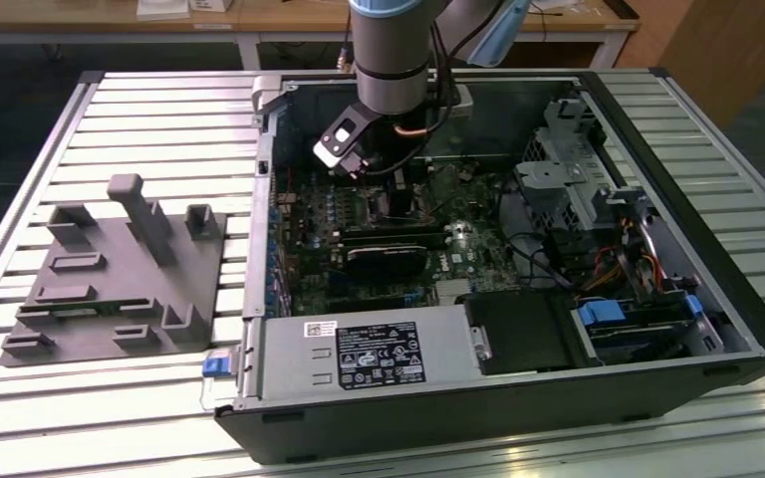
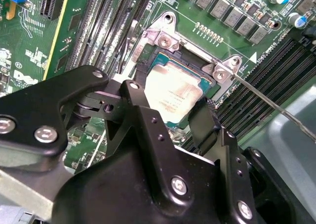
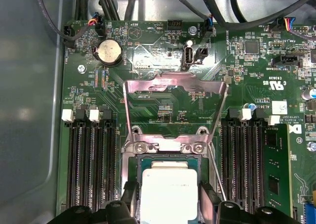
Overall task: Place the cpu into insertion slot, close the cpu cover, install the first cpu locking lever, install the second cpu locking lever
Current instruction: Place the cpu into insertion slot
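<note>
Straddling the cpu [image 3: 169, 184] at two opposite edges, the claw [image 3: 169, 206] is open around it. The cpu lies flat in the insertion slot [image 2: 168, 60], silver face up. The cpu cover [image 3: 173, 79] stands raised on its hinge, off the socket. A thin locking lever [image 2: 266, 98] angles away beside the socket, unlatched. In the exterior view the arm [image 1: 389, 50] reaches into the open computer case [image 1: 701, 299] on the table [image 1: 156, 119].

Arm [image 1: 393, 50]: comes down steeply from above.
Wrist [image 1: 390, 98]: near upright, directly above the claw.
Claw [image 3: 169, 204]: hangs under the wrist, pointing down.
</note>
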You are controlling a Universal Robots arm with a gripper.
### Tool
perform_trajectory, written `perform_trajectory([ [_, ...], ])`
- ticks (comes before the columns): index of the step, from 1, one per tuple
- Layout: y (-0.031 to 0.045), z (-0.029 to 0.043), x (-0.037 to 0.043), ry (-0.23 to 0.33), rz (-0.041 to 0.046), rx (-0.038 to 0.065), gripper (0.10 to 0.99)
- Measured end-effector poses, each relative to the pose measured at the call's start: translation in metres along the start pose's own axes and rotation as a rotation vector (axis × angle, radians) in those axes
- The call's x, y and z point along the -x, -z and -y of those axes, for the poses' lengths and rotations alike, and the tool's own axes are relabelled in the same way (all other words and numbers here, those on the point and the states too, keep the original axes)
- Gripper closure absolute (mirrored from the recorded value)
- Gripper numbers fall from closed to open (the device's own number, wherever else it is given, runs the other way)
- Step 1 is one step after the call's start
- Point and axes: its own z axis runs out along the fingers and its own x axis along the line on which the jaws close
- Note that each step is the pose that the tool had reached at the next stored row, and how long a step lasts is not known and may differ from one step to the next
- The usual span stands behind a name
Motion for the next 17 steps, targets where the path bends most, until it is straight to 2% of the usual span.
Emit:
perform_trajectory([
  [3,0.0026,-0.0002,0.0,0.0,0.0002,0.0,0.471],
  [13,0.0233,-0.002,0.0001,0.0,0.0001,0.0,0.471],
  [17,0.0236,-0.0021,0.0001,0.0,-0.0001,0.0,0.471],
])
